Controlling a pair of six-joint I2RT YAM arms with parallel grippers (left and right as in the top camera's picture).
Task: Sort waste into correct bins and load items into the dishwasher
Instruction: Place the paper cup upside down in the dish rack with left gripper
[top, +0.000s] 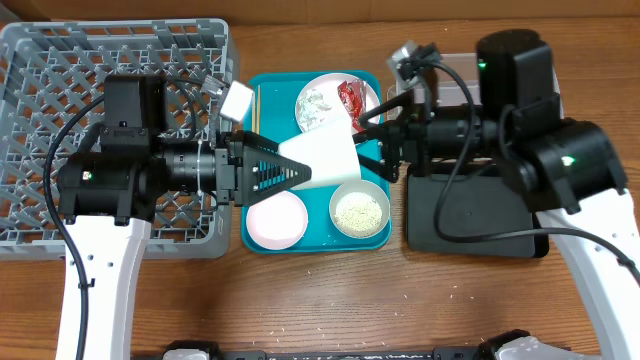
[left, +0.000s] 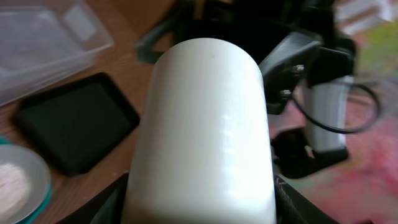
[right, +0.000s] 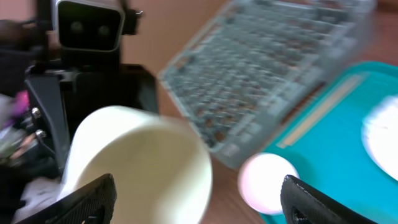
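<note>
Holding small white cup (top: 326, 152) | left hand (top: 301, 167) | plain, sideways

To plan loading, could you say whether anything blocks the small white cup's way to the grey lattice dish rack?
Nothing visible: the left pincer holds the small white cup above the teal tray, beside the grey lattice dish rack.

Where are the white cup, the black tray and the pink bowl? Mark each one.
white cup (top: 328, 152): overhead view, on its side wall.
black tray (top: 495, 224): overhead view, on its bare floor.
pink bowl (top: 277, 218): overhead view, centre of its inside.
</note>
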